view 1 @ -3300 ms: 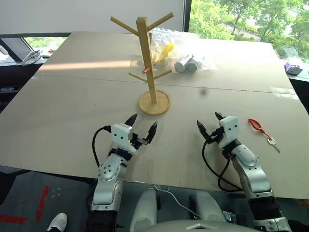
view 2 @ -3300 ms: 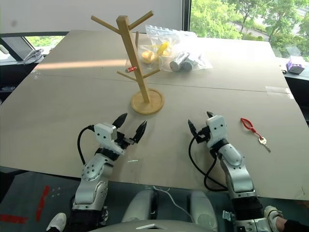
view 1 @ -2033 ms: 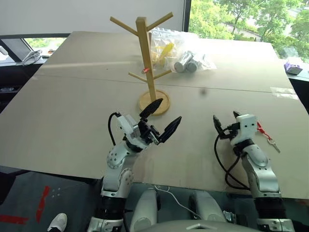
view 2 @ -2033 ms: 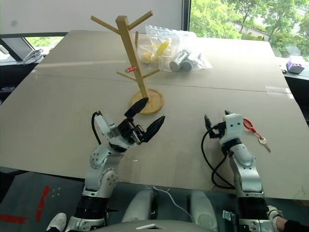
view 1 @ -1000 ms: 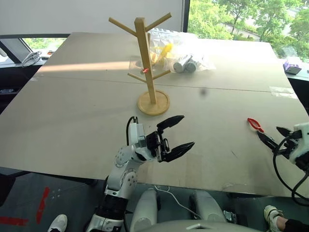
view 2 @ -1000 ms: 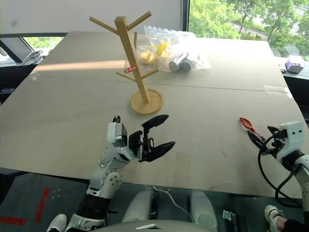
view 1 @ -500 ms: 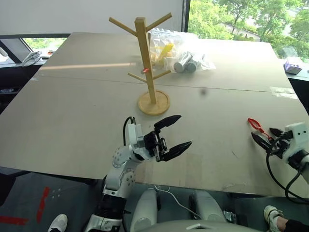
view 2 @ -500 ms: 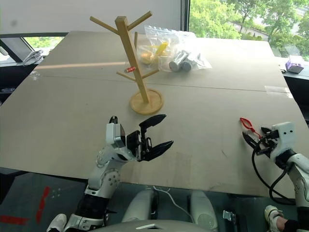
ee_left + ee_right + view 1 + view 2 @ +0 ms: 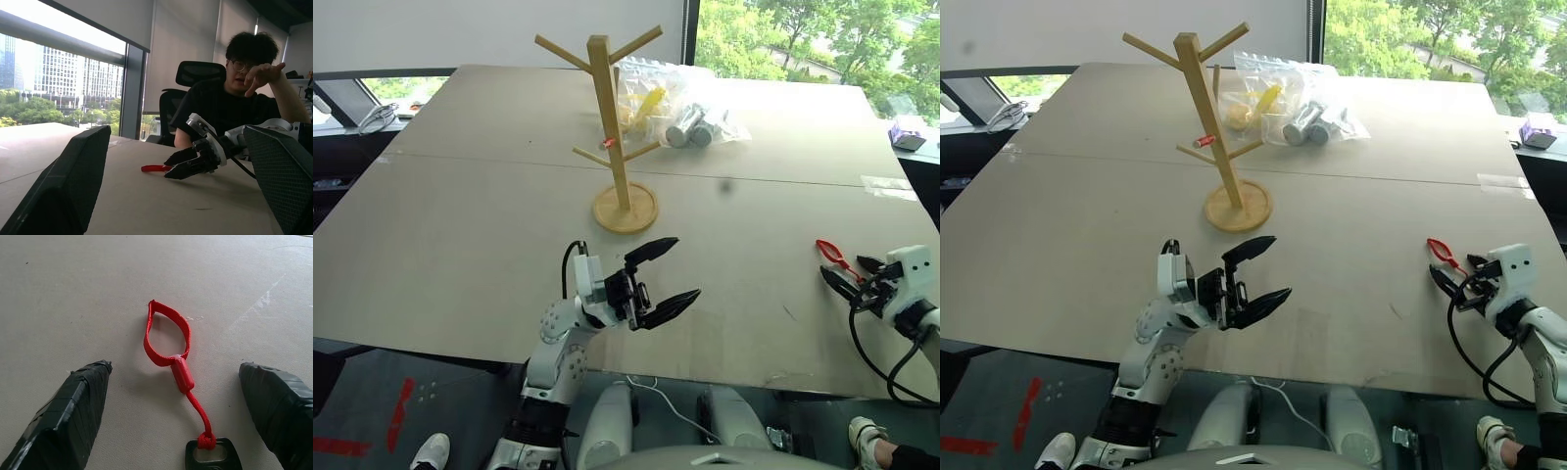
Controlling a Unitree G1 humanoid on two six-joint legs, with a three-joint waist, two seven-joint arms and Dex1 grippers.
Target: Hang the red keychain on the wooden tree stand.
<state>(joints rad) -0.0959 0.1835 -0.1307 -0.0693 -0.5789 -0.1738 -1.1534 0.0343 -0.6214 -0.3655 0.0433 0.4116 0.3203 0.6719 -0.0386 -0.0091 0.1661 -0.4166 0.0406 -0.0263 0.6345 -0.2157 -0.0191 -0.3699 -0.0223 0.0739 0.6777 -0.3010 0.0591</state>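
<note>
Right pincer [image 9: 173, 396] wide open, straddling red cord keychain [image 9: 168, 345] flat on beige tabletop [image 9: 73, 293], untouched; left pincer [image 9: 664, 274] open, empty.

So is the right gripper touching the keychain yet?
Apart. Right wrist view: keychain lies flat between the open fingers, bare table on both sides.

The keychain [image 9: 168, 346] has a bright red strap and cord, ending at a dark key head. The tree stand [image 9: 610, 117] is pale yellow wood. The table [image 9: 480, 215] is plain beige. Both grippers [image 9: 663, 274] [image 9: 847, 276] have black fingers on white wrists.
</note>
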